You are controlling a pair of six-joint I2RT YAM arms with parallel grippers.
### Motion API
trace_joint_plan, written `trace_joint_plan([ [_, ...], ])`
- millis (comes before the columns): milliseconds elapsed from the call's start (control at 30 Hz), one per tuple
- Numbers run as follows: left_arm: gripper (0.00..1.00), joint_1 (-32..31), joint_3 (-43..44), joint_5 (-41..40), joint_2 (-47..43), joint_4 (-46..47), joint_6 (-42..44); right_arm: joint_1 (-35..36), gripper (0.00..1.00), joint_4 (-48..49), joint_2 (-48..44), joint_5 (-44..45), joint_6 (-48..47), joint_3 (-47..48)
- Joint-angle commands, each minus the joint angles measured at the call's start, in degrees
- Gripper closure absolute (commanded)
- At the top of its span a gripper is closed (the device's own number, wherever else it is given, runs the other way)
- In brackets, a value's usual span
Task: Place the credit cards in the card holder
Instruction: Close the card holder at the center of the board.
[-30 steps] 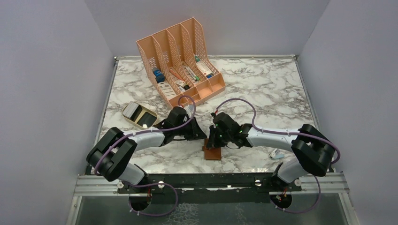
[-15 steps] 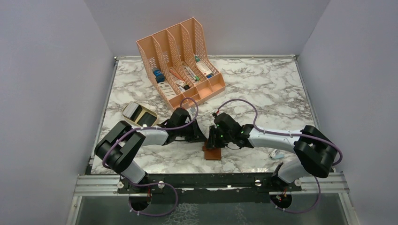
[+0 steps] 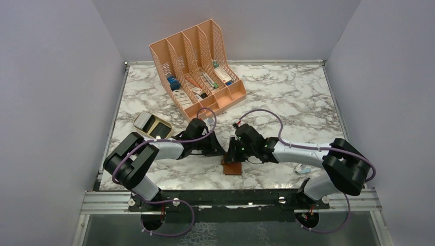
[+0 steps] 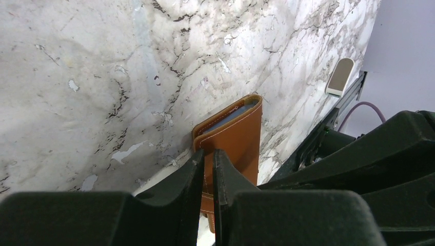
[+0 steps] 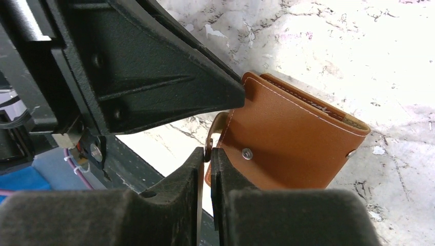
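Note:
The card holder (image 3: 232, 167) is a small brown leather wallet standing folded on the marble near the front edge, between both grippers. In the left wrist view the card holder (image 4: 237, 136) shows the edge of a pale blue-grey credit card (image 4: 229, 116) inside its fold. My left gripper (image 4: 209, 160) is shut on the wallet's near edge. In the right wrist view the card holder (image 5: 295, 148) shows its outer face with two snap studs. Its little snap tab (image 5: 216, 134) curls off the left side, and my right gripper (image 5: 207, 152) is shut on the tab's end.
A peach slotted desk organizer (image 3: 197, 66) with small items stands at the back. A tan and black case (image 3: 152, 126) lies left of the arms. A small white and blue item (image 3: 302, 167) lies at the front right. The black base rail (image 3: 231, 197) runs just in front of the wallet.
The left arm's elbow swung toward the table. My right gripper shifted slightly right, and its jaws eased a little wider on the snap tab. The wallet stayed where it was.

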Motion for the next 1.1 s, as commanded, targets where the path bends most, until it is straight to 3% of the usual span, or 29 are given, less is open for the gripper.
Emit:
trace_joint_plan([
  [0,0.85,0.0,-0.9,-0.2,-0.8,0.9,0.8,0.4,0.93,1.3,-2.2,0.8,0.8,-0.6],
  [133,0.85,0.0,-0.9,-0.5,-0.8,0.9,1.3,0.4,0.99,-0.1,-3.4,2.5,0.8,-0.8],
  [367,0.85,0.0,-1.0,-1.1,-0.5,0.0,2.0,0.4,0.99,-5.9,-3.1,6.4,1.3,0.0],
  [1067,0.86,0.0,-0.8,-2.2,0.1,-1.6,2.7,0.4,0.99,-7.9,-2.1,8.1,2.5,-0.6],
])
